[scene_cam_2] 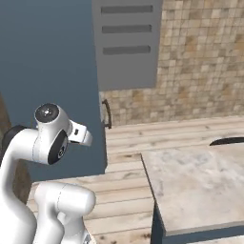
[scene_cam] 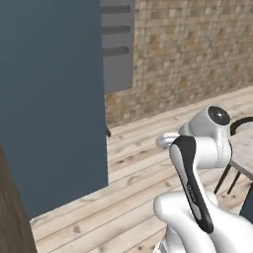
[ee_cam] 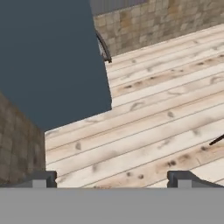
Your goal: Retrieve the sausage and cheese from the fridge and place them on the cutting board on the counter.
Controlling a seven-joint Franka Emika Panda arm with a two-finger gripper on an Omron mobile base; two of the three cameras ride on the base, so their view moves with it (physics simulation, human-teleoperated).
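My gripper (ee_cam: 113, 178) is open, its two dark fingertips (ee_cam: 43, 177) wide apart with nothing between them, pointing down at pale wooden floor planks (ee_cam: 157, 131). The arm is folded low in front of the base (scene_cam: 197, 163). A tall dark blue-grey panel (scene_cam: 49, 99) rises at the left with a short dark curved handle (scene_cam_2: 107, 114) at its far edge. Behind it stands a grey slab with three dark slots (scene_cam_2: 126, 43); I cannot tell whether it is the fridge. A marbled counter top (scene_cam_2: 200, 186) over a dark blue base lies at the right. Sausage, cheese and cutting board are out of view.
A tan tiled wall (scene_cam_2: 200, 62) closes the back. A dark chair or stool (scene_cam: 232, 173) stands by the counter's far side. A brown tiled surface (ee_cam: 19, 140) sits close at the left. Open wooden floor (scene_cam: 128, 197) lies between the blue panel and the counter.
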